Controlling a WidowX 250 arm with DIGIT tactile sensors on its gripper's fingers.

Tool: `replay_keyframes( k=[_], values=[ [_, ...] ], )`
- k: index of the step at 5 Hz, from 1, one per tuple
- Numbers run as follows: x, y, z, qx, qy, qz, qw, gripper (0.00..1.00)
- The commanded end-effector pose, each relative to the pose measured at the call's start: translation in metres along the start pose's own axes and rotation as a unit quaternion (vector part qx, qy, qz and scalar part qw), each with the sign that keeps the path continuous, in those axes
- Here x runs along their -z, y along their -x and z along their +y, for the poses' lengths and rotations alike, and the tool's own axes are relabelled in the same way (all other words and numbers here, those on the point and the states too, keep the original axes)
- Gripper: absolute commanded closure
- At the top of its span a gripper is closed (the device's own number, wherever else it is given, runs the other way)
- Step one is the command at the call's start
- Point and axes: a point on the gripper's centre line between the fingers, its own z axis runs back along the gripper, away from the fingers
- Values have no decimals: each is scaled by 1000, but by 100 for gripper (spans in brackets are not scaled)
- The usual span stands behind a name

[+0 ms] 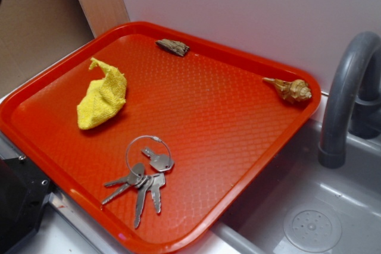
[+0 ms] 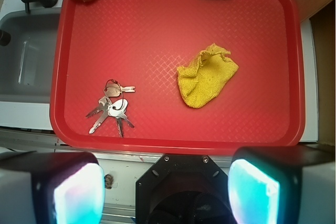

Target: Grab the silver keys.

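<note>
On red textured plastic tray (image 1: 250, 147), near edge: bunch of 5 silver metal keys on wire ring (image 1: 143, 176). Crumpled yellow cloth (image 1: 102, 96) apart. Gripper (image 2: 167, 182) fingers apparently spread, holding nothing.

Bright even light, soft shadows under objects, glare on blurred fingers (image 2: 79, 192), slight wide-angle bend in wrist view
</note>
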Motion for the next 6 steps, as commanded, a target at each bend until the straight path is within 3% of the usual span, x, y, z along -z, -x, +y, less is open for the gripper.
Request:
replay_keyframes(
  k=[1,2,3,4,5,6],
  values=[
    [0,0,0,0,0,0,1000,0],
    [39,-30,-12,61,47,28,997,0],
    [69,-47,-16,105,46,28,993,0],
    [113,-46,-29,133,100,72,984,0],
    [143,-30,-44,149,129,105,975,0],
    [165,-23,-56,165,138,100,971,0]
  ],
)
